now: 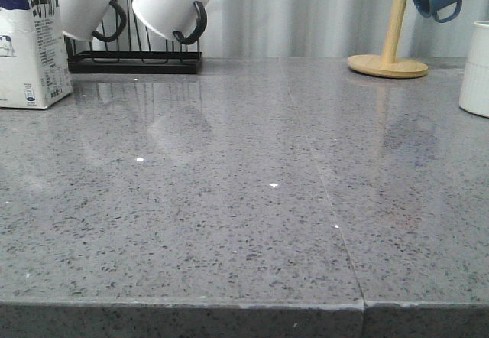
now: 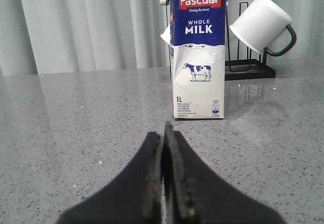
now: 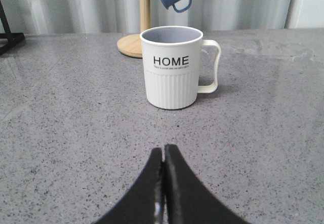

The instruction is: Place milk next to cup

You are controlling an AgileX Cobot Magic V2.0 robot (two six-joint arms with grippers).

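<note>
Milk: we saw the milk (image 2: 198, 49) standing upright on the counter (image 1: 244, 200) at its far left in the front view, untouched, just in front of the black rack (image 1: 134, 61) that held two plain white mugs (image 1: 172, 3).
Long axis: it ran straight up from the counter, base flat and blue top uppermost.
Facing: the printed face with the cow and "WHOLE MILK" looked squarely at the left gripper (image 2: 164, 133), so we judged the two narrow sides lay to either side of the approach line.
Cup: the cup (image 3: 172, 67) sat at the far right edge of the front view, well apart from the milk, its handle turned sideways and the "HOME" lettering facing the right gripper (image 3: 163, 153).
Left jaws: pressed together with nothing between them, near the milk but not touching.
Right jaws: likewise closed on nothing, short of the cup.
Step in hand: we judged it to be the reach for the cup, already begun.
How to do it well: we would spread the right jaws wider than the cup, come in level and centred, and close around mid-height or lower so it would not tip.
Watch for: the wooden mug stand behind the cup, and bare counter beside the cup for setting down.
</note>
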